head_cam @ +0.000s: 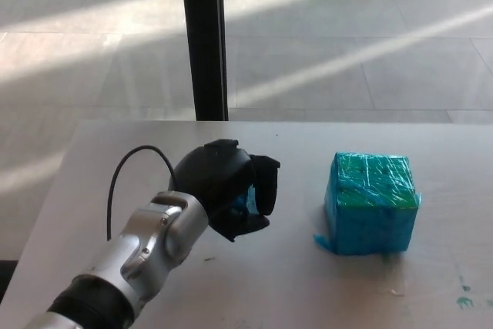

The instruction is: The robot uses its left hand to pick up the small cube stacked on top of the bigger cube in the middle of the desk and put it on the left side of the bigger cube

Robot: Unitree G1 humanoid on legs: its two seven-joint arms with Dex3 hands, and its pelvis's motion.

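The left hand (231,194) was low over the desk (92,159), well left of the big cube (371,203), its fingers (266,182) curled tight round the small cube (245,198), only a sliver of blue showing between them

I see the bigger cube (371,203) at right of centre, wrapped in cyan-blue with green patches on top. A sliver of blue, the small cube (243,200), shows inside my black left hand (227,188). The forearm (146,248) at lower left is silver. The desk (308,283) is pale grey-beige, with small teal flecks at lower right.
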